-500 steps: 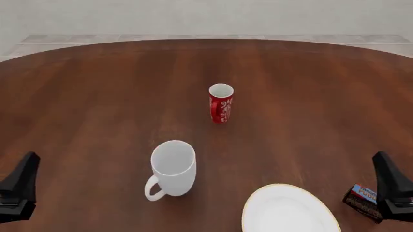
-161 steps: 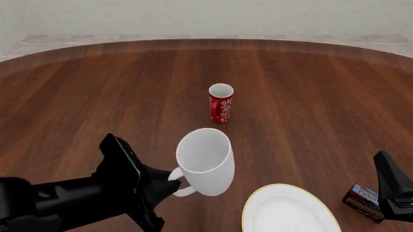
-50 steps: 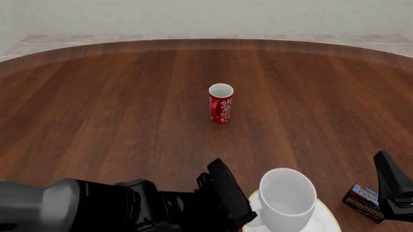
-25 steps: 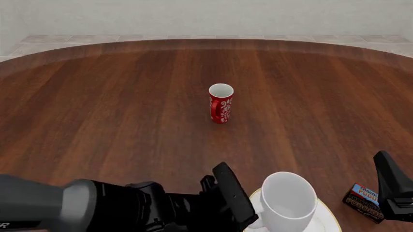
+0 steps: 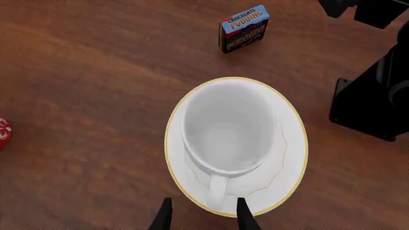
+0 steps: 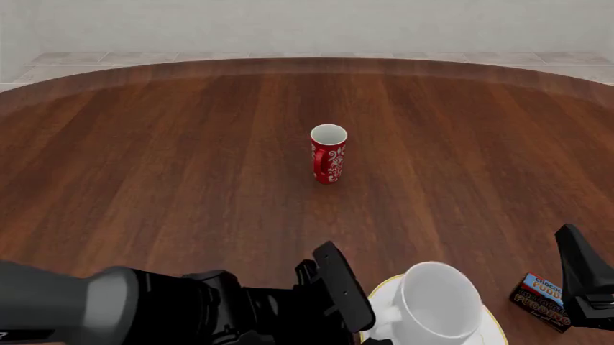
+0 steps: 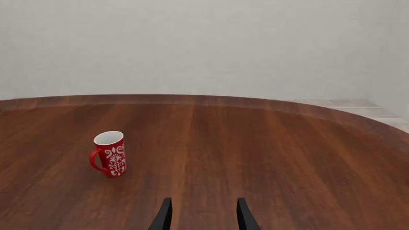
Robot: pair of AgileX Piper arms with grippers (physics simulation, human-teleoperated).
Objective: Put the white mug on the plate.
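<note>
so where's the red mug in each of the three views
Front view: the red mug stands upright near the picture's middle, far beyond the plate.
Left wrist view: only a red sliver at the frame's edge.
Right wrist view: whole, handle showing, ahead of the right gripper.
Shared landmark: the wooden table.

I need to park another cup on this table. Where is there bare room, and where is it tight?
Bare wood surrounds the red mug on all sides. It is crowded at the near right: the white mug on the plate, left claw at its handle, pudding box beside.
</note>
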